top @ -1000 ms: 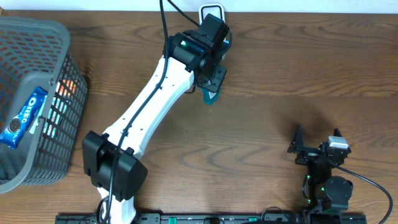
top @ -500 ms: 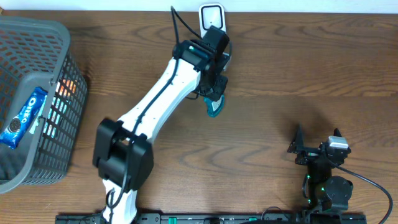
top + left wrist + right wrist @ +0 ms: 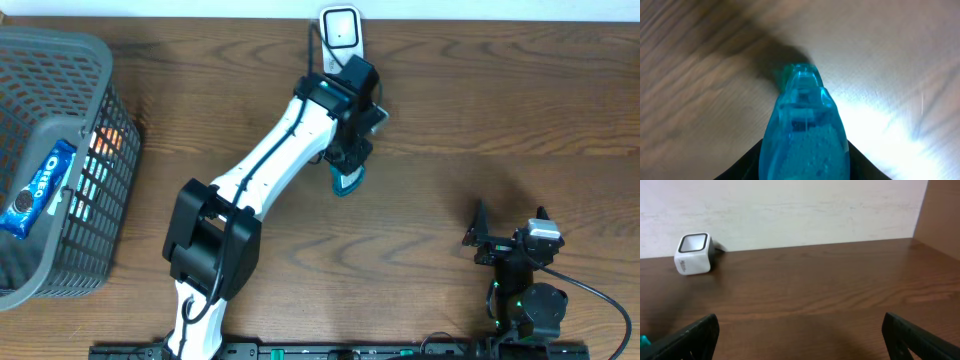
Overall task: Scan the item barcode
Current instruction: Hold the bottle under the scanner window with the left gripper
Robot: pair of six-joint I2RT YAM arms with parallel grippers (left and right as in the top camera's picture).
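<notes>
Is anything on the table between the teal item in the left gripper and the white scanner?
Nothing loose shows between the teal item and the scanner; only the left gripper holding it lies on that line.

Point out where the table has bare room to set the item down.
Bare wood: the right side, from the scanner across and down to the right arm; also the strip between the basket and the left arm. Crowded before the scanner, where the left hand holds the teal item.
</notes>
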